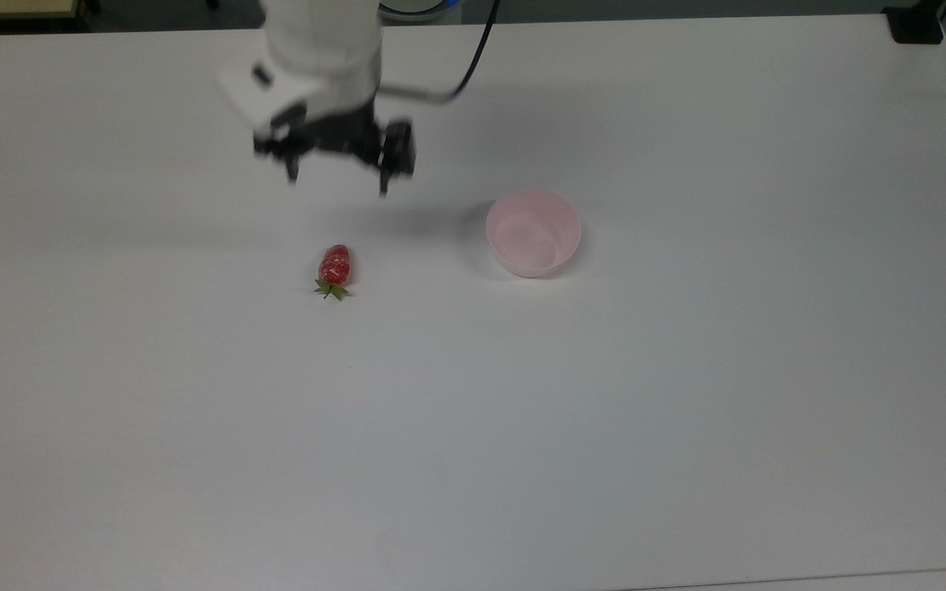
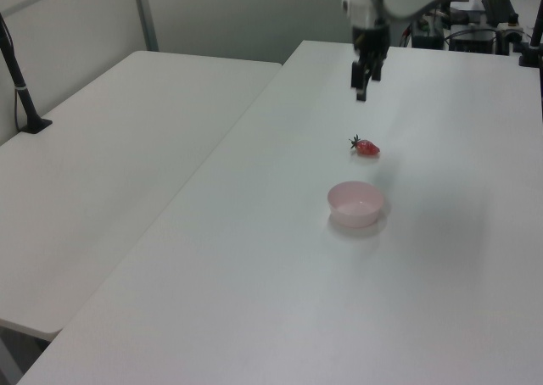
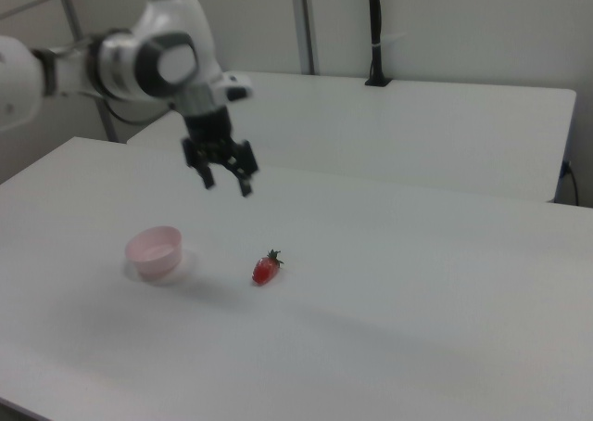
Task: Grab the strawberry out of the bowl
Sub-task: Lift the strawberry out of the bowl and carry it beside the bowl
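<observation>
Red and glossy, the strawberry (image 1: pixel 335 268) lies on its side on the bare white table (image 1: pixel 686 394), green cap pointing toward the top view's lower edge, well apart from the bowl (image 1: pixel 533 232). The pale pink bowl stands upright to the top view's right of the fruit and holds nothing that can be made out. The gripper (image 1: pixel 337 175) hangs in the air above the table, clear of both items, its jaws spread wide and carrying nothing; in the right view it (image 3: pixel 225 181) sits above and to the right view's left of the strawberry (image 3: pixel 266 270), and in the left view it (image 2: pixel 362 78) is up the table from the fruit (image 2: pixel 366 147) and the bowl (image 2: pixel 356 203). Judged from this layout, the fruit is already out of the bowl and resting on the table, so the lift-out step reads as done and the arm appears to be in the clearing stage, though its outline is smeared in the top view and its exact height is hard to judge. If any further move is needed, it calls only for keeping the open fingers away from the strawberry and the bowl rim. Surroundings: a second white table (image 2: pixel 110 147) adjoins along the left view's left, with a black post (image 2: pixel 19 80) clamped on it. Nothing stands between the gripper and either object. The smooth tabletop gives the rounded fruit little to stop a roll if nudged.
</observation>
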